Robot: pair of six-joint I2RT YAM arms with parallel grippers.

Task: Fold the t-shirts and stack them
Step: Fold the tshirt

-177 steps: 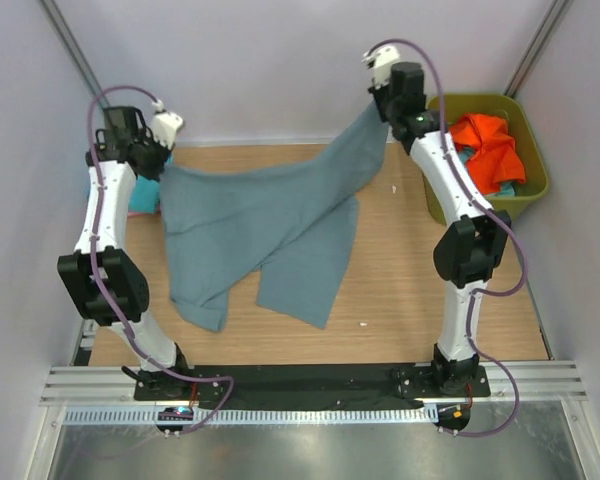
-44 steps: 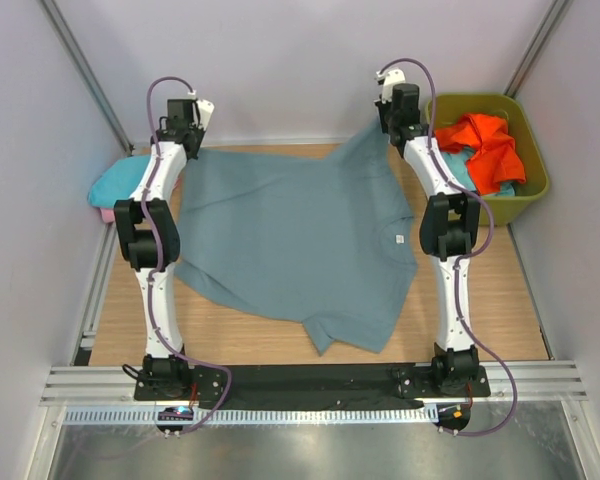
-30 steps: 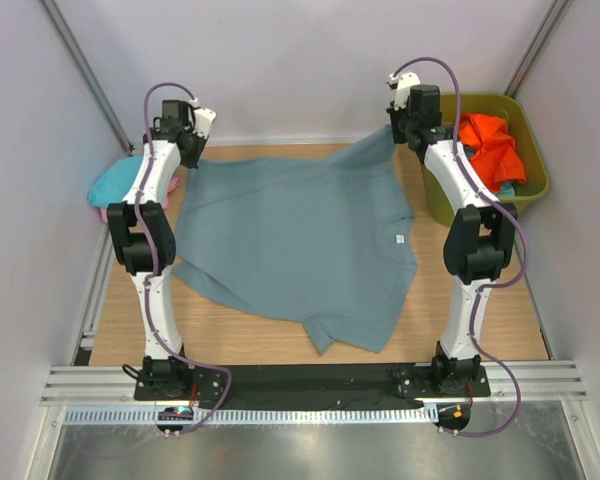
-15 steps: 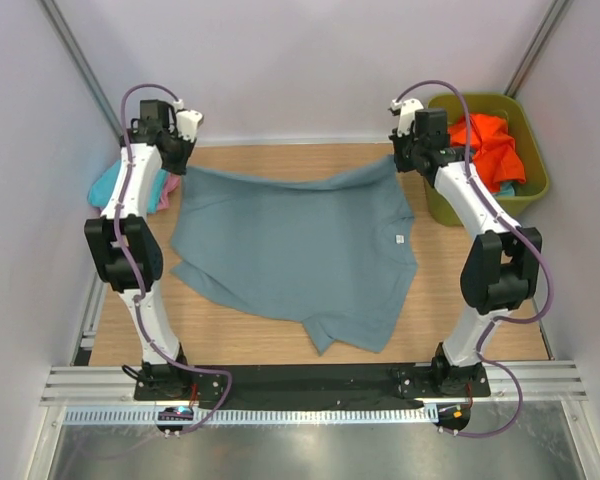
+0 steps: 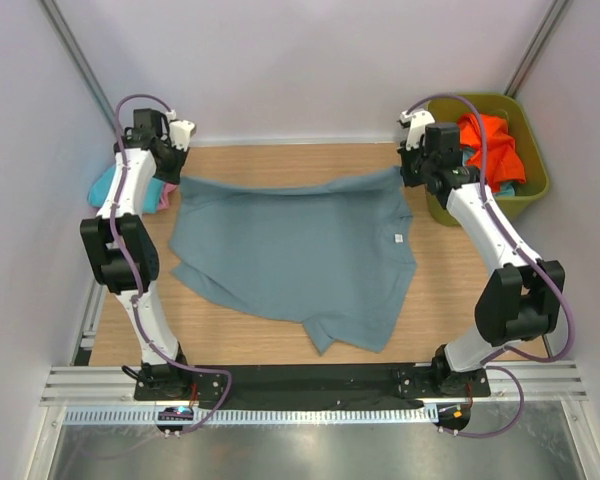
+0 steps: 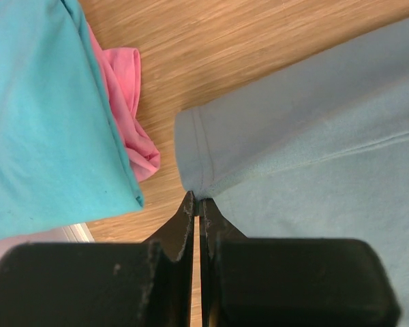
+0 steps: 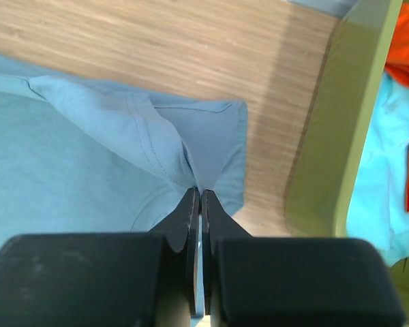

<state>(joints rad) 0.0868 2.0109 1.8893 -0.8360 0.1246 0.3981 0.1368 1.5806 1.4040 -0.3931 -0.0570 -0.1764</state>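
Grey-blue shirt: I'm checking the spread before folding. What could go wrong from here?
The left end effector and right end effector each pinch a thin bit of the grey-blue shirt, so it may slip. Its near edge lies rumpled, which could fold in creases. The tub sits beside the right grip: a possible bump.

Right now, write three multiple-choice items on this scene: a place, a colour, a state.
1. The olive-green plastic tub stands: A) beside the table's far right corner B) centre table C) by the left arm's base.
2. The crumpled cloth shirt topmost in it is: A) black B) orange C) yellow.
3. The left gripper is: A) wide open B) holding the tub C) shut on the large grey-blue cloth t-shirt.
A: the top view shows it at far right. B: orange cloth tops the tub. C: its closed fingers pinch the hem.
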